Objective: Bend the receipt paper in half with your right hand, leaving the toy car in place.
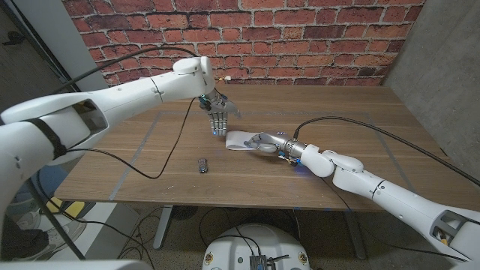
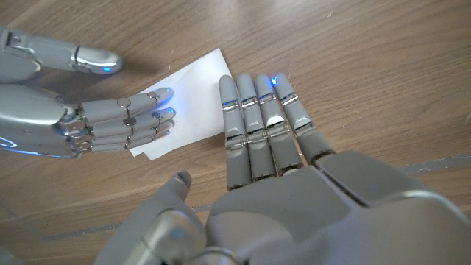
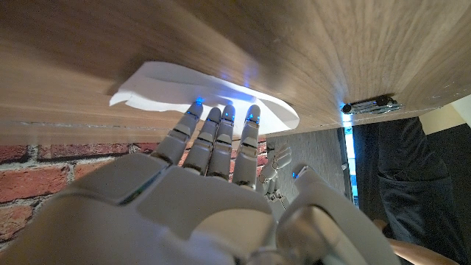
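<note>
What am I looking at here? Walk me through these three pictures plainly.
A two-armed robot stands at a wooden table. One picture looks down from its head; the other two come from cameras on its wrists, so they look turned.

On the table lie a white receipt paper and a small dark toy car, which sits apart from both hands.

The right hand has its fingers on the paper, which curls up at one side. The left hand hangs just beside the paper, holding nothing.

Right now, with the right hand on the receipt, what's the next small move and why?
Probably sweep the right hand toward the left hand to carry the lifted edge over. The receipt is already curling off the table under its fingertips, and the toy car sits apart, out of that path.
</note>
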`<state>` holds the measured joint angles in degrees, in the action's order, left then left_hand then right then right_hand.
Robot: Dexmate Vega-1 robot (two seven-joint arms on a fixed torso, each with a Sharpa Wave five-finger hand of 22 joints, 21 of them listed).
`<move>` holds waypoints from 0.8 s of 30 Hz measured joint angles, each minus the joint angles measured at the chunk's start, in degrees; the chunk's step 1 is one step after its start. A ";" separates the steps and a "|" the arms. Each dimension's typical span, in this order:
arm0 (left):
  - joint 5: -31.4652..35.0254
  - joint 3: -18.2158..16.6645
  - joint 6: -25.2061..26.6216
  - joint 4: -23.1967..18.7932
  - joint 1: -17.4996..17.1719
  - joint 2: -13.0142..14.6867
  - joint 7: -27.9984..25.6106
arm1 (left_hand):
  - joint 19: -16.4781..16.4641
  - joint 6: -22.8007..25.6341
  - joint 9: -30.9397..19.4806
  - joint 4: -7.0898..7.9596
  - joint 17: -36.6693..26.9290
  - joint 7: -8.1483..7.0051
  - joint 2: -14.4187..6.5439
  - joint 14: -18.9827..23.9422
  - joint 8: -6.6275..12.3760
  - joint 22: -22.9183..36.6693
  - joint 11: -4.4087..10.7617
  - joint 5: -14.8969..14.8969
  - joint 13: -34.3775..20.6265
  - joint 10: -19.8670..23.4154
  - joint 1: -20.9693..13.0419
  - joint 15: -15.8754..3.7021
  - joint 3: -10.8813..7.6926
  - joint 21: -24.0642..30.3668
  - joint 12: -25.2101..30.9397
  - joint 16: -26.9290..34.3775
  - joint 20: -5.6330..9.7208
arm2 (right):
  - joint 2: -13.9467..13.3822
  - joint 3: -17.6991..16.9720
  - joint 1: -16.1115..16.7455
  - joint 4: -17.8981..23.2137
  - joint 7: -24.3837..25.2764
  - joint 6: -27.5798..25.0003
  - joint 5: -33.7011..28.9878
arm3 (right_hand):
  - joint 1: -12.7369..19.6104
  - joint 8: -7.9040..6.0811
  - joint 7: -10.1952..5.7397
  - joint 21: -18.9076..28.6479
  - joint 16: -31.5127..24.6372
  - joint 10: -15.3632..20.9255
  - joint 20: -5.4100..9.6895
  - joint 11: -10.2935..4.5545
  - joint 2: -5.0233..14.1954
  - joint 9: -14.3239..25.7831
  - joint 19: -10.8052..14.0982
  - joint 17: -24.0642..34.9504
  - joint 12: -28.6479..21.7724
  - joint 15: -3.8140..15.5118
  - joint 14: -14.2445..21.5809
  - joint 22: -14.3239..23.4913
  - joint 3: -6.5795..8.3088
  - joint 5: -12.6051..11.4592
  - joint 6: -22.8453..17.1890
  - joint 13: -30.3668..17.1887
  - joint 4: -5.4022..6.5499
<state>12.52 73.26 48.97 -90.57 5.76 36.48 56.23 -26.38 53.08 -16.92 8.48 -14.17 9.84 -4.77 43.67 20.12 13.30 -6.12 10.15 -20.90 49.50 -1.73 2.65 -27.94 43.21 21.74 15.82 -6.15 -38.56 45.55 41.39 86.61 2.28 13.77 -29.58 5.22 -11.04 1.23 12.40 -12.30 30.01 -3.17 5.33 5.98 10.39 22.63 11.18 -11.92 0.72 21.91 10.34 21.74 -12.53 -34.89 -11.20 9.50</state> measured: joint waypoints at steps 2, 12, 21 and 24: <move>0.01 0.57 -0.02 1.16 0.36 -0.69 0.02 | 0.00 -0.64 0.00 0.00 0.21 0.00 0.00 0.00 -0.44 0.00 -0.44 0.00 0.00 -0.44 0.00 0.00 0.00 0.00 -0.35 0.00 0.00 | -0.03 0.04 -0.04 -0.13 0.20 -0.05 0.02 | 0.00 0.00 0.00 -0.04 0.00 0.21 -0.14 -0.25 0.00 0.00 0.14 0.00 0.00 -0.03 0.03 -0.04 0.00 -0.01 0.00 0.00 0.00; 0.10 1.60 -4.33 6.61 0.86 -3.75 1.38 | 2.25 -6.68 1.20 0.00 1.99 -0.17 0.00 -3.80 -3.96 -0.53 -0.96 0.00 0.45 -5.43 -0.01 1.15 0.00 -0.23 -3.33 -2.70 -1.01 | -0.07 0.26 -0.35 -0.84 0.84 0.06 0.48 | 0.00 0.00 0.30 -0.07 0.00 0.19 -0.32 -0.23 0.00 0.00 0.31 -0.27 0.00 0.00 0.62 -0.07 0.13 -0.01 -0.33 0.00 -0.59; -2.11 -2.68 -9.52 6.62 -1.71 -3.14 -1.31 | 2.40 -8.28 1.46 -0.37 2.34 -1.12 0.00 -1.52 -4.66 -0.80 -0.61 0.00 0.44 -7.39 -0.01 0.77 -0.37 -0.23 -4.49 -2.22 -1.15 | 0.02 0.50 -0.79 -1.85 1.64 1.47 0.76 | 0.02 -0.23 0.09 1.61 -0.44 1.93 0.13 0.31 0.01 0.01 5.08 -0.26 0.00 -0.25 5.16 0.20 1.38 -0.44 -2.17 -0.01 -1.84; -2.93 -4.46 -11.24 6.37 -2.75 -2.82 -2.43 | 3.38 -9.03 1.34 -0.57 2.30 -1.22 0.00 -2.36 -5.10 -0.80 -0.76 0.00 0.44 -8.34 -0.01 1.11 -0.56 -0.23 -5.01 -2.22 -1.33 | 0.10 0.55 -0.85 -2.18 2.24 2.47 0.82 | 1.55 -0.24 0.10 2.00 -0.45 2.90 -0.22 0.23 0.58 0.02 5.56 -0.26 0.00 -0.33 6.13 0.52 2.19 -0.43 -2.58 -0.01 -2.65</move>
<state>9.59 68.80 37.73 -84.20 3.01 33.67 53.81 -23.00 44.05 -15.58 7.92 -11.87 8.62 -4.76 41.31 15.02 12.50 -6.88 10.15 -20.45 41.16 -1.74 3.77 -28.50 42.99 16.73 13.60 -7.48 -38.47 46.10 40.54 84.43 4.52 16.24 -28.75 6.77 -11.28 1.33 14.40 -12.75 32.91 -3.39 5.56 6.55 10.40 28.19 10.92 -11.92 0.39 28.04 10.86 23.93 -12.96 -37.47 -11.21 6.85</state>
